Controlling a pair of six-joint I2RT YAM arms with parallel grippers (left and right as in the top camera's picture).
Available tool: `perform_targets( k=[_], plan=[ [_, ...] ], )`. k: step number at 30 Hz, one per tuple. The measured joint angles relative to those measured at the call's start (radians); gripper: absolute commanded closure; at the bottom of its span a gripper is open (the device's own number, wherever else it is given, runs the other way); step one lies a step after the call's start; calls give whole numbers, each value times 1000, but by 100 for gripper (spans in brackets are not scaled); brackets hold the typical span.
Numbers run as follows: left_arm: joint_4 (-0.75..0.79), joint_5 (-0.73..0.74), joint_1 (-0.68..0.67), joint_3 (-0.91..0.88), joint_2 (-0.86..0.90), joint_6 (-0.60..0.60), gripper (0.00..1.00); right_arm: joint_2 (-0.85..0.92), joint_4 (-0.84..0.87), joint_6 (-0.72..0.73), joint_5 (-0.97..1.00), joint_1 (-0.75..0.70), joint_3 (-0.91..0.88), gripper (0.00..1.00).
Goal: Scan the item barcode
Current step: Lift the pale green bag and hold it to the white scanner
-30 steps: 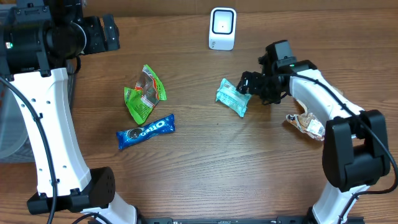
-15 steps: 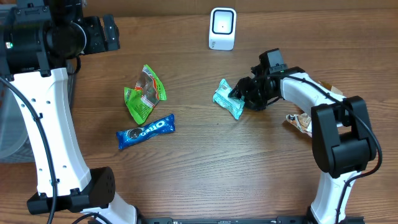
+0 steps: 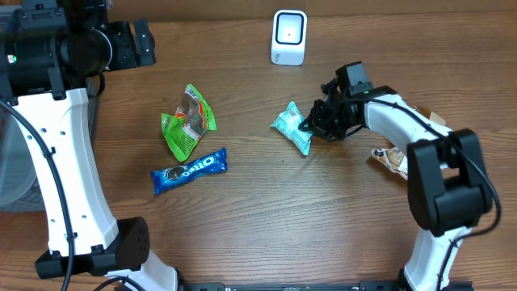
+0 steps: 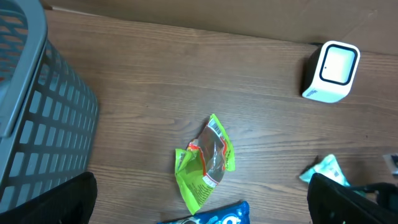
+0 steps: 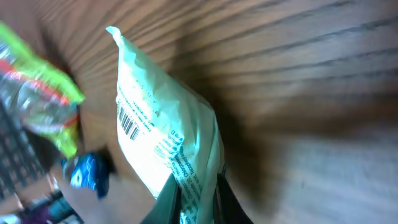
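A: Right gripper (image 3: 312,125), state?
B: Pinching the teal packet (image 3: 288,126) by one edge.
A: Packet, position?
B: Sticks out beyond the fingertips, in front of the scanner (image 3: 288,36), well apart from it. Barcode (image 5: 127,124) faces the wrist camera.

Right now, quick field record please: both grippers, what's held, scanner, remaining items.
right gripper: shut on one end of the teal packet
left gripper: open, empty, at the far left
barcode: visible on the teal packet in the right wrist view
scanner: white, upright at the far edge, apart from the teal packet
packet lifted or on table: cannot tell
other items: green packet, Oreo pack, brown wrapper
basket: grey, at the left
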Motion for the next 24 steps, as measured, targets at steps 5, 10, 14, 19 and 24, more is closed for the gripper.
perform_targets(
  k=[5, 10, 14, 19, 24],
  plan=[
    [0, 0, 0, 0, 0, 0, 0, -214, -148, -153, 7, 0, 140, 96],
    [0, 0, 0, 0, 0, 0, 0, -382, -259, -234, 37, 0, 279, 96],
    [0, 0, 0, 0, 0, 0, 0, -426, -279, -259, 77, 0, 309, 96],
    [0, 0, 0, 0, 0, 0, 0, -425, -286, -275, 118, 0, 309, 96],
    [0, 0, 0, 0, 0, 0, 0, -415, -220, -278, 320, 17, 309, 96]
  ],
)
